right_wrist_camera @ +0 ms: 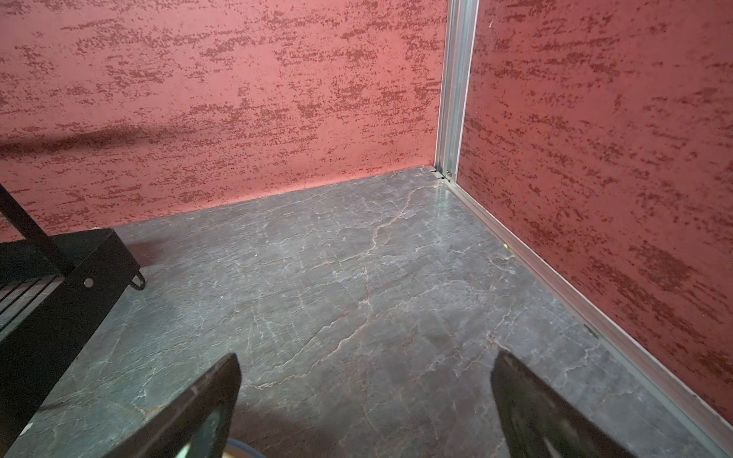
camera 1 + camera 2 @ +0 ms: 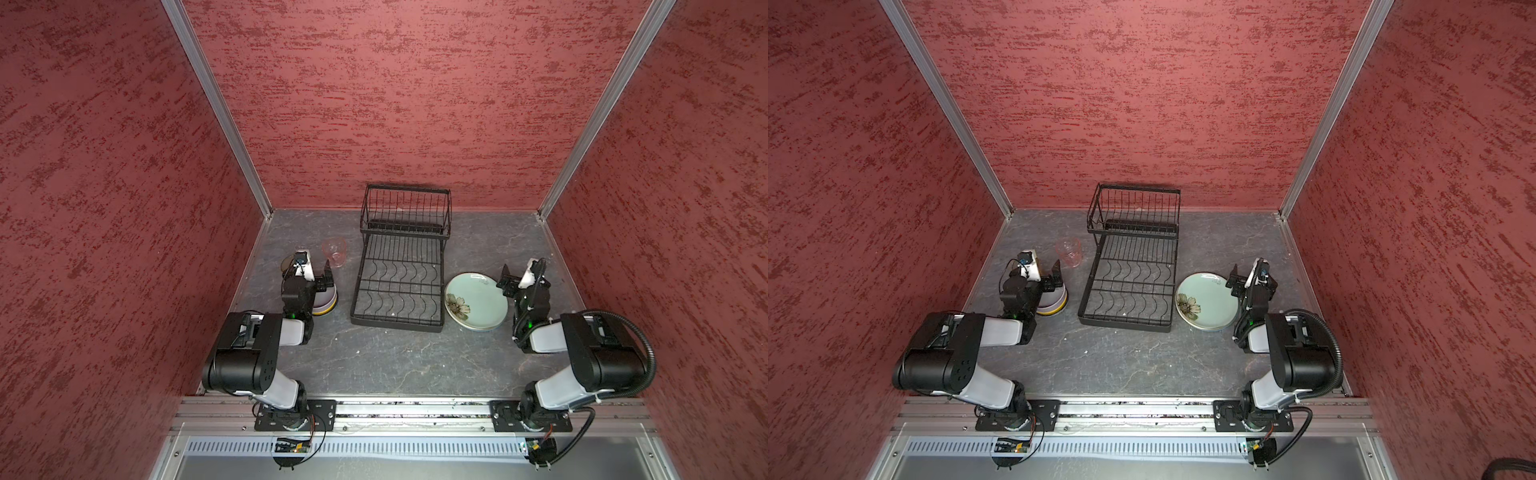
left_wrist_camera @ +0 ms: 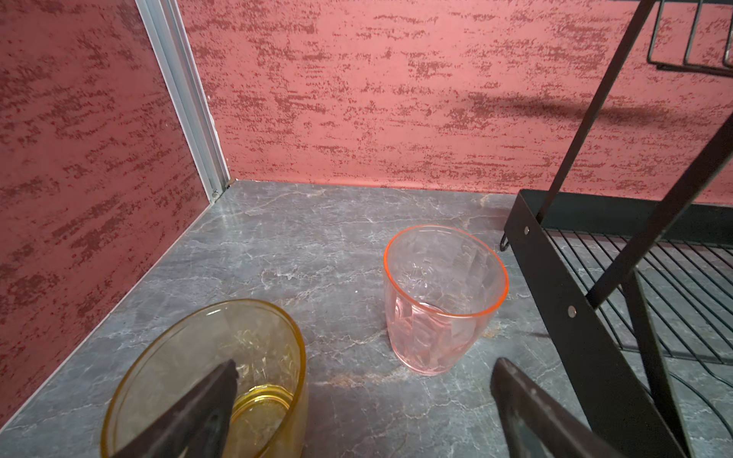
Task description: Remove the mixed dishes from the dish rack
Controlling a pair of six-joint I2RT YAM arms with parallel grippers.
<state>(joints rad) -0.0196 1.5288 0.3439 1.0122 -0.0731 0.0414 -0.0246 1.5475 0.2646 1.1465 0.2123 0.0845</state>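
Observation:
The black wire dish rack point(image 2: 395, 326) point(image 2: 1123, 323) stands empty in both top views. To its left are a pink tumbler point(image 2: 334, 250) point(image 3: 440, 301), an amber tumbler point(image 2: 286, 264) point(image 3: 190, 357) and upturned stacked bowls point(image 2: 326, 301) point(image 2: 1054, 299), lilac over yellow. My left gripper point(image 2: 316, 274) point(image 3: 365, 366) hangs open above the bowls, holding nothing, one finger in line with the amber tumbler's mouth. Right of the rack lies a plate stack topped by the pale green flowered plate point(image 2: 478, 301) point(image 2: 1208, 301). My right gripper point(image 2: 515, 274) point(image 1: 368, 359) is open and empty beside its far right edge.
Red textured walls close the grey marble table point(image 2: 395, 357) on three sides, with metal posts in the back corners. The rack's side frame point(image 3: 575, 313) runs close to the left gripper. Bare tabletop point(image 1: 357, 257) lies ahead of the right gripper up to the corner.

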